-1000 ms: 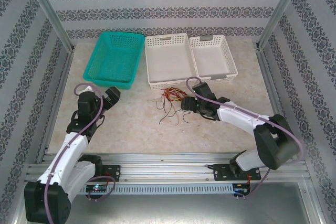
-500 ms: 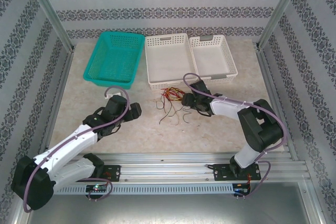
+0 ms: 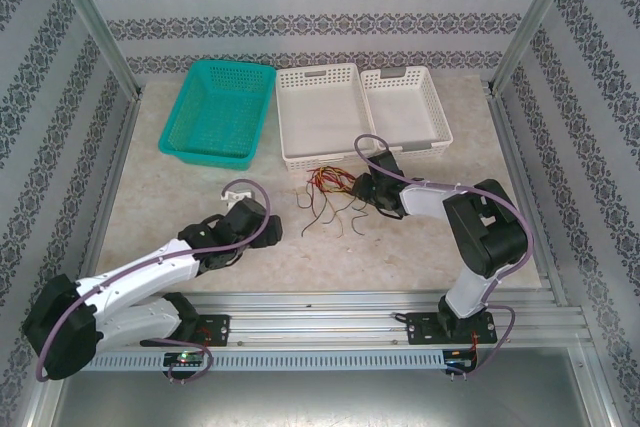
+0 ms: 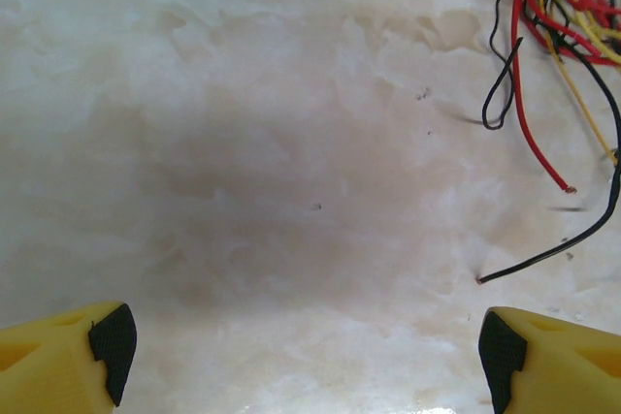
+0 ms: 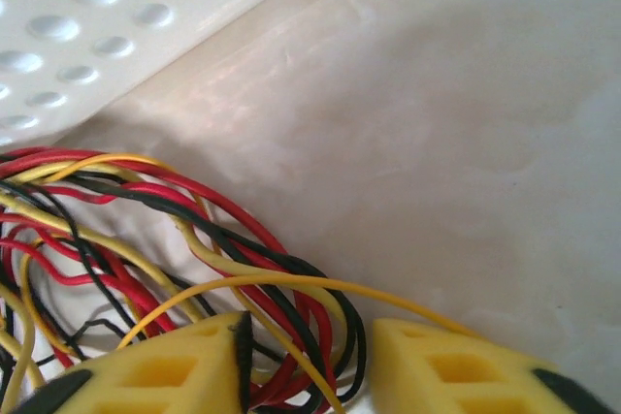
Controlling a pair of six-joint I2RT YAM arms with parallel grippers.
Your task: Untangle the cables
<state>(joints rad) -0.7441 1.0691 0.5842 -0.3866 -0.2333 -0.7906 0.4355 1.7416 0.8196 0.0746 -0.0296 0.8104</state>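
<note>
The left gripper (image 4: 306, 336) hangs wide open, empty, over bare tabletop (image 3: 400, 247). The cables (image 3: 325, 192) lie in one red, yellow and black knot toward the far edge, none separated yet. The right gripper (image 5: 310, 356) stands half-closed around several strands, a firm pinch impossible to confirm.

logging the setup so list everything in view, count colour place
cables: several, red, yellow, black, tangled mid-table
teal basket: one, teal, far left
centre basket: one, white, far centre
right basket: one, white, beside it
table: one, pale marble
left arm: one, white-black, near left
right arm: one, white-black, near right
left claw: one, yellow, open over bare table left of cables
right claw: one, yellow, cables between its fingers
</note>
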